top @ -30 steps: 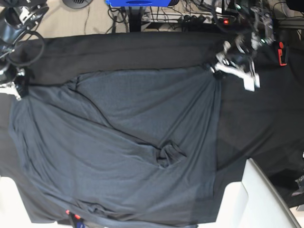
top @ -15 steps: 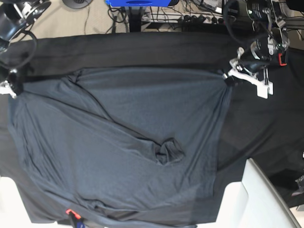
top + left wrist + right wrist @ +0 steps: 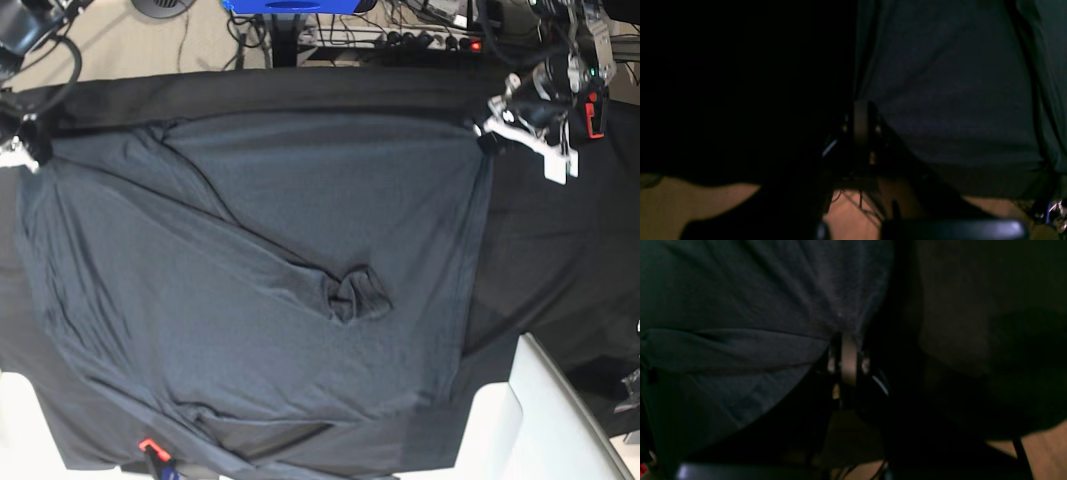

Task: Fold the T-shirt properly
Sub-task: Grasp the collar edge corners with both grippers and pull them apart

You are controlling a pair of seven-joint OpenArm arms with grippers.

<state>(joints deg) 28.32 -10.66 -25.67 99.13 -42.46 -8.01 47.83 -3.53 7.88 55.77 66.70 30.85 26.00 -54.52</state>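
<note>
The dark grey T-shirt (image 3: 260,290) lies spread over most of the black table cloth (image 3: 560,250), with a bunched knot of fabric (image 3: 355,298) near its middle and long creases running from the far left. My left gripper (image 3: 487,135) is at the far right corner of the T-shirt and shut on its edge. At the far left corner my right gripper (image 3: 35,150) pinches the fabric as well. In the left wrist view the shut fingers (image 3: 860,116) hold T-shirt cloth (image 3: 957,100). In the right wrist view the fingers (image 3: 847,356) clamp gathered cloth (image 3: 756,306).
White padded pieces (image 3: 550,420) stand at the near right corner, and another white corner (image 3: 15,420) shows at the near left. A small red-tipped item (image 3: 150,447) pokes out at the near edge. Beyond the far edge are cables and a blue frame (image 3: 290,5).
Both grippers have moved toward the far edge, dragging the T-shirt's far hem with them. The left one also went outward to the right. The fabric now lies wider and flatter.
</note>
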